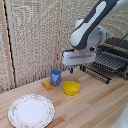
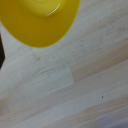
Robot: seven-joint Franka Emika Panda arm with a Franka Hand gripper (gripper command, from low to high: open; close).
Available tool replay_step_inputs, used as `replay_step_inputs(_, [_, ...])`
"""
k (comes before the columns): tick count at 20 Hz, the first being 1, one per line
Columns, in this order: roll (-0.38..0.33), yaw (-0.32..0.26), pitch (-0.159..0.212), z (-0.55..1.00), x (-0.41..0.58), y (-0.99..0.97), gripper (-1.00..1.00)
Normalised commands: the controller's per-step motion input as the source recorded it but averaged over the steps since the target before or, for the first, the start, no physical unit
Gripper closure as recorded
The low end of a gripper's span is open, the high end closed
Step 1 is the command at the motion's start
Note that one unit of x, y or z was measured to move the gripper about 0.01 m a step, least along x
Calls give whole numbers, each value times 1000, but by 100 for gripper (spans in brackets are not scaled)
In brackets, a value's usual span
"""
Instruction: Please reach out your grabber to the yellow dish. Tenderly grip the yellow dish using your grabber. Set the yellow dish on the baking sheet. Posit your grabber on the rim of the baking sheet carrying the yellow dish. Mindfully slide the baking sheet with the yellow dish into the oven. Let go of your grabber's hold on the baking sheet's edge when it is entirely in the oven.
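1. Exterior view: the grabber [image 1: 79, 67] hangs in the air above the wooden worktop [image 1: 95, 107], its flat white block level and its short dark blue-tipped fingers [image 1: 84, 68] pointing down.
2. It touches nothing; clear air shows between the fingertips and the yellow dish [image 1: 71, 88], which sits just below and a little toward the exterior view's left of them.
3. How wide the fingers stand apart cannot be told from this view; nothing is held between them.
4. The yellow dish rests upright on the worktop near its middle, apart from every other thing.
5. The baking sheet [image 1: 107, 61] juts out from the oven [image 1: 120, 49] at the worktop's far edge on the exterior view's right, well apart from the dish; its ribbed bars carry nothing.
6. A blue cup [image 1: 55, 76] stands behind the dish toward the far edge, with a small orange block [image 1: 47, 85] just beside it.
7. A large white floral-rimmed plate [image 1: 31, 110] lies near the worktop's near corner on the exterior view's left.
8. Wrist view: the yellow dish [image 2: 40, 20] fills one corner of the picture, seen from above with a bright glint inside, on pale wood planks [image 2: 75, 85].
9. A dark sliver at the picture's edge may be a finger; the fingers' spacing cannot be told here either.
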Motion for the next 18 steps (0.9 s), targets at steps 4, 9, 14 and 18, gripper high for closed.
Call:
replay_step_inputs(4, [-55,16,0,-481,-21,-244,-100])
replay_step_inputs(9, [-72,48,0,-477,0,-50,-100])
replay_step_inputs(14, [-64,51,0,-402,19,10,-100])
replay_step_inputs(18, [-44,52,0,-321,109,0,-100])
